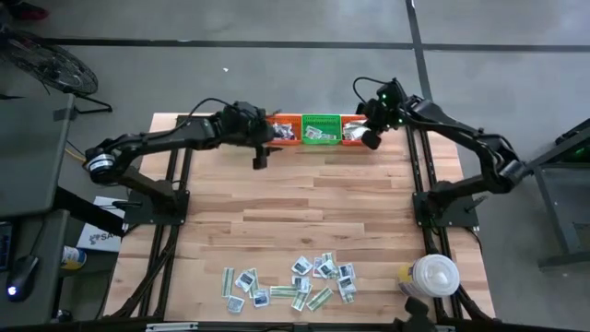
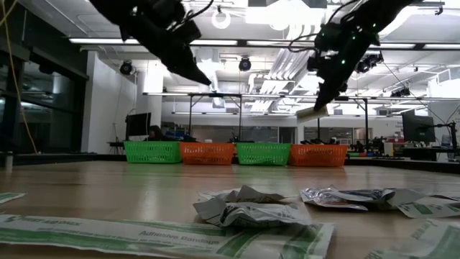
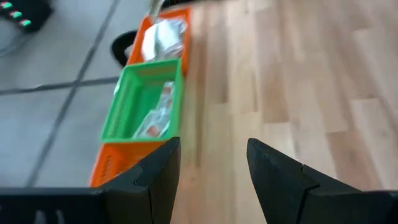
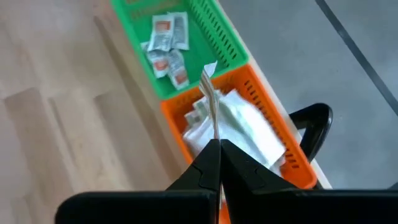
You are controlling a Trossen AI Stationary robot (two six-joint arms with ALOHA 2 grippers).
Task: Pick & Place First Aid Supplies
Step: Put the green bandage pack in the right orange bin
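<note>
A heap of first aid supplies (image 1: 290, 281), small white and pale-green packets, lies flat on the table near its front edge. A row of green and orange baskets (image 1: 321, 129) stands along the far edge, with packets inside them. My right gripper (image 4: 216, 146) is shut on one thin packet (image 2: 311, 113) above the orange basket (image 4: 249, 130) at the row's right end. My left gripper (image 3: 211, 152) is open with nothing between its fingers. It hangs above the table just in front of the row's left part (image 1: 261, 155). My right gripper pinches the packet's near end (image 4: 214, 135) between its two fingertips. The fingers slant down toward the far edge. The packet sticks out past them, seen edge-on, and hangs clear above the white packets in the orange basket.
A big white round lidded container (image 1: 433, 275) stands at the table's near right corner. Bare wood lies between the baskets and the heap. Both arms' bases (image 1: 157, 198) stand at the table's sides.
</note>
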